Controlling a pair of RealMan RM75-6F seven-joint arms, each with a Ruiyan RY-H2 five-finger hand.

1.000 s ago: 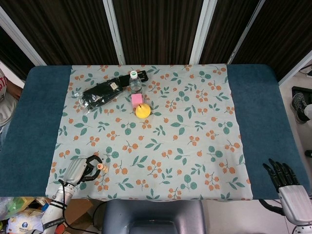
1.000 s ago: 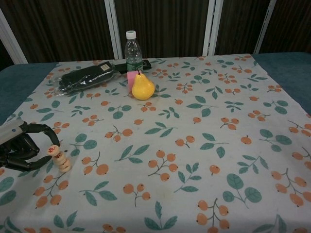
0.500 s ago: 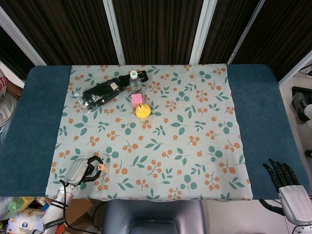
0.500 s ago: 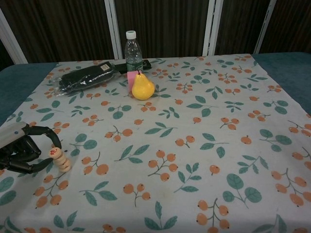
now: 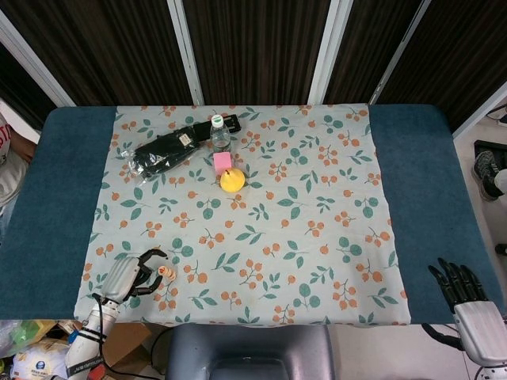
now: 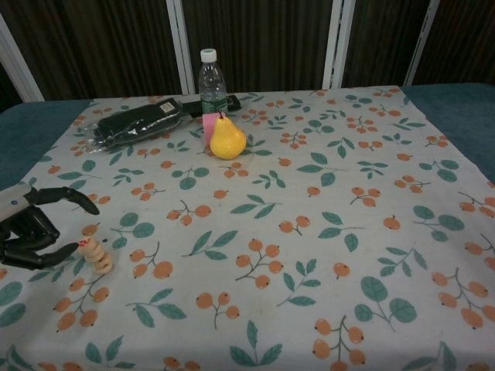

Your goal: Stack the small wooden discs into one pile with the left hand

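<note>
One pile of wooden discs (image 6: 97, 256) stands upright on the counter (image 5: 47, 198) near its front-left corner, leaning a bit, top disc w/ red mark. Left hand (image 6: 29, 228) sits just beside it, fingers (image 6: 77, 200) spread apart, holding nothing; looks clear of the stack so it stands by itself, though whether the lower finger touches it I can't tell. Right hand (image 5: 467, 301) parked off the front-right edge, fingers apart, idle since task is left-only. Pear (image 6: 227, 137), bottle (image 6: 210, 85), black pouch (image 6: 135, 126) well apart at the back, no interference. Stacking prob. done.

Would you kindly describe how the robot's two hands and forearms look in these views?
Both are alike: the left hand and right hand have slim black fingers on a silver-grey palm casing. A pale wrist segment with a black band and thin black cable follows the left.
</note>
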